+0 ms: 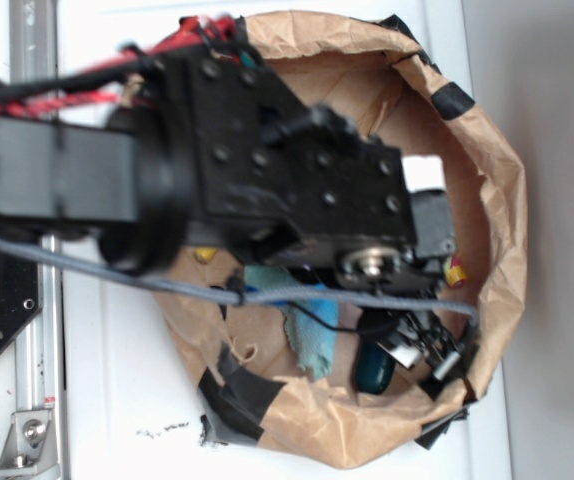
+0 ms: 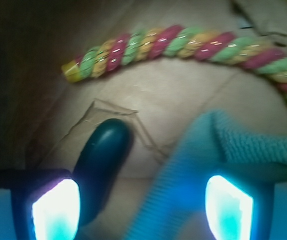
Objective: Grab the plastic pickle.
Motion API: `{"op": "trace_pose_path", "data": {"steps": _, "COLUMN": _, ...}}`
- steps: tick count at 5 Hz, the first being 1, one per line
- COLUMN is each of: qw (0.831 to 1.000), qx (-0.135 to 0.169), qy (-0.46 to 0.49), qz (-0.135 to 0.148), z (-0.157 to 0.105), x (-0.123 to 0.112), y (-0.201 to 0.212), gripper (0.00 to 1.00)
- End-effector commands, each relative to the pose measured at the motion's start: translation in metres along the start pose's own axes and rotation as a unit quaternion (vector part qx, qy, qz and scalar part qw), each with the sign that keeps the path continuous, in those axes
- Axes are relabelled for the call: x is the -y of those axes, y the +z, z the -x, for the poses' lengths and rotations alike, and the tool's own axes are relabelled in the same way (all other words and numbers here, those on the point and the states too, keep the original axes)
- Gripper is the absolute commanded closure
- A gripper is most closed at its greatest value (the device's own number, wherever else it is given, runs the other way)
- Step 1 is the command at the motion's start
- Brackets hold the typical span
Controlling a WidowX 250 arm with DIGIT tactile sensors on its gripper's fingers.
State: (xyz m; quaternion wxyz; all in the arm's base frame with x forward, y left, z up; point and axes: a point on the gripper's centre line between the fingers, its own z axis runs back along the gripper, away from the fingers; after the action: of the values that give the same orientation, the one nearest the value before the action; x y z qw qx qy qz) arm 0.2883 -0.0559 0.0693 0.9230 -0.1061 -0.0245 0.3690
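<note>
The plastic pickle (image 2: 102, 160) is a dark green glossy oblong lying on the brown paper floor of the bag. In the wrist view it sits just inside the left fingertip (image 2: 57, 210), its near end beside that pad. My gripper (image 2: 142, 207) is open, jaws wide apart, low over the bag floor. The teal cloth (image 2: 218, 160) lies between the jaws toward the right fingertip (image 2: 228, 205). In the exterior view the pickle (image 1: 375, 368) shows near the bag's lower rim, next to my gripper (image 1: 422, 345).
A red-yellow-green twisted rope (image 2: 183, 47) curves across the far side of the bag floor. The brown paper bag wall (image 1: 502, 210) with black tape patches surrounds everything. The black arm (image 1: 267, 170) and a grey cable (image 1: 167, 283) cross above the bag.
</note>
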Motion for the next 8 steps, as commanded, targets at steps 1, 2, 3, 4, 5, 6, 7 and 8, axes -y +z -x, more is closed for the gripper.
{"op": "trace_pose_path", "data": {"steps": 1, "qw": 0.999, "qx": -0.004, "qy": -0.012, "qz": 0.050, "z": 0.001, "x": 0.019, "y": -0.015, "gripper": 0.00}}
{"op": "trace_pose_path", "data": {"steps": 2, "qw": 0.998, "qx": 0.002, "qy": -0.042, "qz": 0.043, "z": 0.006, "x": 0.021, "y": -0.028, "gripper": 0.00}}
{"op": "trace_pose_path", "data": {"steps": 3, "qw": 0.998, "qx": 0.000, "qy": -0.049, "qz": 0.031, "z": 0.011, "x": 0.011, "y": -0.035, "gripper": 0.00}}
{"op": "trace_pose_path", "data": {"steps": 4, "qw": 0.998, "qx": 0.017, "qy": -0.057, "qz": 0.029, "z": 0.015, "x": 0.002, "y": -0.031, "gripper": 1.00}}
{"op": "trace_pose_path", "data": {"steps": 5, "qw": 0.997, "qx": 0.021, "qy": -0.069, "qz": 0.033, "z": 0.019, "x": -0.004, "y": -0.030, "gripper": 1.00}}
{"op": "trace_pose_path", "data": {"steps": 6, "qw": 0.996, "qx": 0.023, "qy": -0.081, "qz": 0.033, "z": 0.022, "x": -0.009, "y": -0.033, "gripper": 1.00}}
{"op": "trace_pose_path", "data": {"steps": 7, "qw": 0.994, "qx": 0.026, "qy": -0.096, "qz": 0.051, "z": 0.023, "x": -0.010, "y": -0.031, "gripper": 1.00}}
{"op": "trace_pose_path", "data": {"steps": 8, "qw": 0.992, "qx": 0.040, "qy": -0.102, "qz": 0.068, "z": 0.021, "x": -0.011, "y": -0.018, "gripper": 1.00}}
